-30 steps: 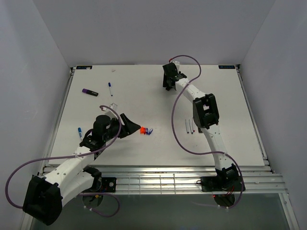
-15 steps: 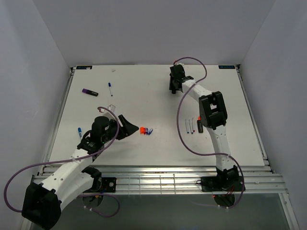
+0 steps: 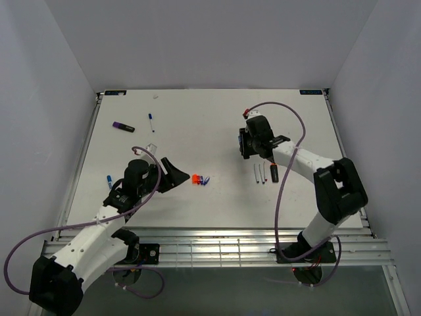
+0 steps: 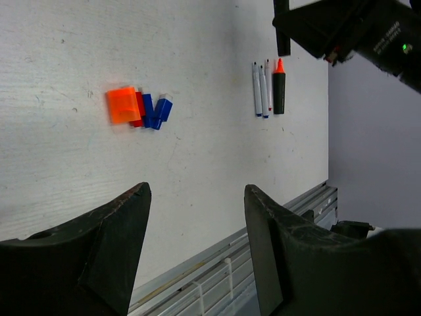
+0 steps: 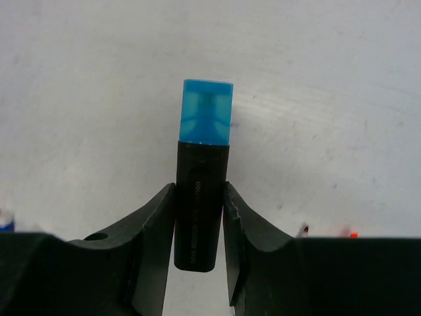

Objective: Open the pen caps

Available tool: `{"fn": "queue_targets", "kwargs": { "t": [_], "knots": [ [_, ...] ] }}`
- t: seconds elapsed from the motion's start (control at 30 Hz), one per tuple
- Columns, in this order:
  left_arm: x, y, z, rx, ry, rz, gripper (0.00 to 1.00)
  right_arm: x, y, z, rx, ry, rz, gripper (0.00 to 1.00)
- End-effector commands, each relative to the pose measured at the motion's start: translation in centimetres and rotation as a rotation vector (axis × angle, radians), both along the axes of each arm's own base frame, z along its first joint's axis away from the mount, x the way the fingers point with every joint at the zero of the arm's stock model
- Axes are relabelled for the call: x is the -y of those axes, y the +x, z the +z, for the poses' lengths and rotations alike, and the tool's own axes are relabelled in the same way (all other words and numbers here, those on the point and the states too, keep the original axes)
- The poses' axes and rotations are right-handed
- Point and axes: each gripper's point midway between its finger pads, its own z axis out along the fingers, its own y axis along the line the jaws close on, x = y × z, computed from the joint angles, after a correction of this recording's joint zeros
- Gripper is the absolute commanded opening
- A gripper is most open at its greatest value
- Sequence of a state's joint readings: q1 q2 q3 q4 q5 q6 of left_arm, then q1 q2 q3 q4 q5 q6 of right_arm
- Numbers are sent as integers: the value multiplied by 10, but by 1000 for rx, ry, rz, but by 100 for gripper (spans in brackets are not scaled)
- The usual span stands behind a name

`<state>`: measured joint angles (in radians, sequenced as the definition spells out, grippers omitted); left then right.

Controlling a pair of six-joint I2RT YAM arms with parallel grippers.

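My right gripper (image 5: 199,194) is shut on the black body of a highlighter (image 5: 199,217), whose blue pen cap (image 5: 207,110) sticks out past the fingertips, above the white table. From above, that gripper (image 3: 245,143) hangs right of the table's middle. My left gripper (image 4: 197,194) stands open and empty near the front. Ahead of it lie loose pen caps: an orange one (image 4: 123,105), a small red one (image 4: 139,109) and two blue ones (image 4: 156,110). The same pile (image 3: 200,179) lies just right of the left gripper (image 3: 172,174) in the top view.
Uncapped thin pens (image 3: 259,174) and an orange-tipped black highlighter (image 3: 273,173) lie under the right arm. A purple-capped highlighter (image 3: 123,126) and a blue-capped pen (image 3: 151,122) lie at the back left. Another blue-capped pen (image 3: 109,181) lies at the left edge.
The right gripper closed on the blue-capped highlighter at the back and carried it toward the front. The left arm has barely moved.
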<state>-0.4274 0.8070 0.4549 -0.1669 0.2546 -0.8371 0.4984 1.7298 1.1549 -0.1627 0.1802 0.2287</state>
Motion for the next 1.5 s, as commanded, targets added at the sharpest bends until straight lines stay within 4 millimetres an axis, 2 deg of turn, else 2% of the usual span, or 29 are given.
{"fn": "queue_targets", "kwargs": {
  "t": [0.0, 0.03, 0.07, 0.13, 0.17, 0.2, 0.23, 0.3, 0.5, 0.77, 1.07, 1.3, 1.37, 1.47],
  "knots": [
    [9, 7, 16, 11, -49, -15, 70, -25, -39, 14, 52, 126, 119, 8],
    [13, 7, 15, 2, -59, -29, 70, -27, -49, 25, 75, 158, 133, 8],
    [19, 6, 17, -16, -82, -54, 70, -26, -63, 13, 57, 177, 137, 8],
    [28, 12, 19, -19, -114, -83, 71, -37, -83, 20, 59, 241, 195, 8],
    [34, 9, 20, -37, -142, -110, 71, -38, -95, 13, 38, 259, 213, 8],
    [40, 17, 25, -15, -165, -118, 72, -47, -107, 14, 23, 284, 261, 8],
    [43, 18, 25, -22, -175, -127, 73, -50, -113, 20, 36, 300, 281, 8],
    [52, 23, 32, -16, -208, -151, 74, -55, -127, 18, 27, 303, 317, 8],
    [77, 28, 16, -95, -192, -196, 75, -68, -150, 32, 29, 381, 379, 8],
    [105, 30, 11, -136, -225, -247, 76, -80, -163, 38, 29, 408, 433, 8],
    [113, 31, -4, -181, -220, -257, 76, -93, -171, 46, 28, 454, 471, 8],
    [125, 44, -6, -195, -230, -274, 75, -101, -178, 45, 13, 465, 499, 8],
    [128, 46, -6, -199, -237, -274, 74, -102, -179, 45, 11, 466, 503, 8],
    [129, 49, -6, -200, -237, -272, 66, -102, -180, 44, 12, 462, 502, 8]
  ]
}}
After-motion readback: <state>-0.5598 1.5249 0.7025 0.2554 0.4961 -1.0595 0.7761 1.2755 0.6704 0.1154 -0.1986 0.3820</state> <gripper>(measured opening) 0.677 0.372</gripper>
